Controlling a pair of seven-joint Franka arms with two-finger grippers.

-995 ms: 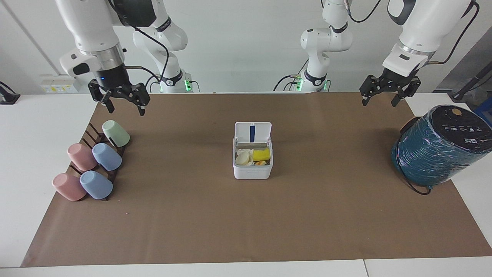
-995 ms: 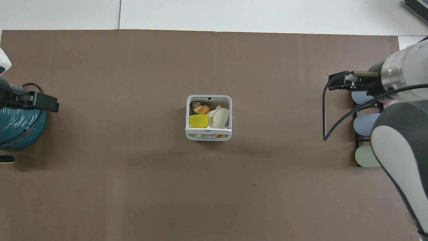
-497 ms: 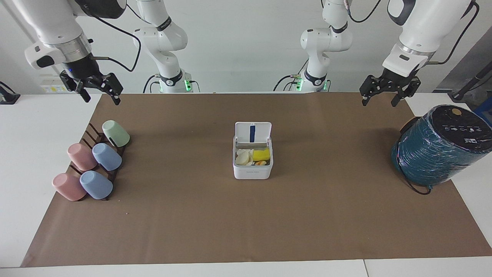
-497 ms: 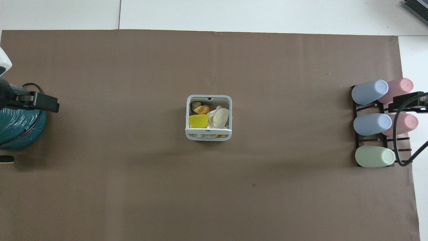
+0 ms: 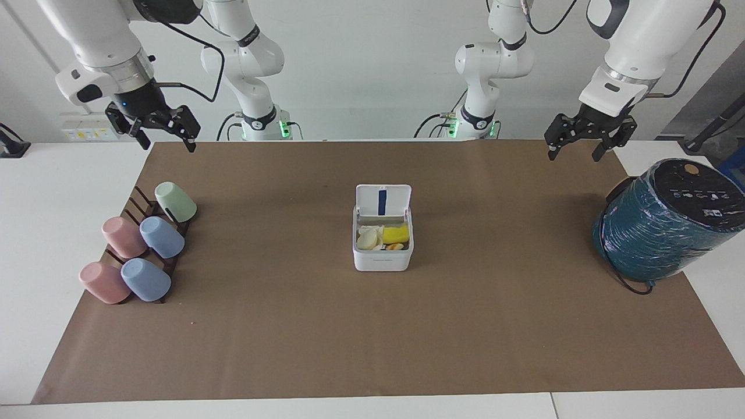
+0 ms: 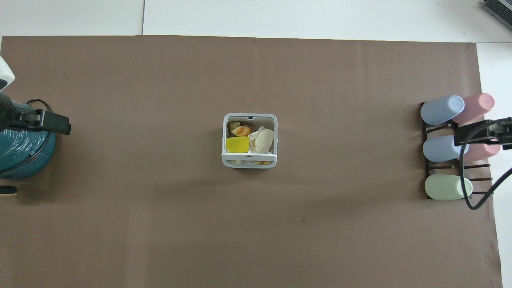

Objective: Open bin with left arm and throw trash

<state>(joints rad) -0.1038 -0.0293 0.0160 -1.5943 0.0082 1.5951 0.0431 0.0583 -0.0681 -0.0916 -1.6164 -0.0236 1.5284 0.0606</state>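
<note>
The white bin (image 5: 382, 261) stands in the middle of the brown mat with its lid (image 5: 383, 201) tipped up, open. Inside lie the trash scraps: pale cream pieces (image 5: 368, 238) and a yellow lump (image 5: 396, 234). The overhead view shows the bin's rim (image 6: 249, 165), the yellow lump (image 6: 237, 144) and a cream piece (image 6: 262, 139) inside. My left gripper (image 5: 574, 155) is open and empty, up in the air over the mat's edge near the teal cylinder. My right gripper (image 5: 167, 145) is open and empty, raised over the mat's edge by the cup rack.
A dark rack with several pastel cups (image 5: 139, 244) sits at the right arm's end of the table. A big teal-wrapped cylinder (image 5: 663, 224) stands at the left arm's end. The brown mat (image 5: 524, 326) covers most of the table.
My right gripper swung toward the table's end, then came back a little. The left arm, bin and trash have not moved.
</note>
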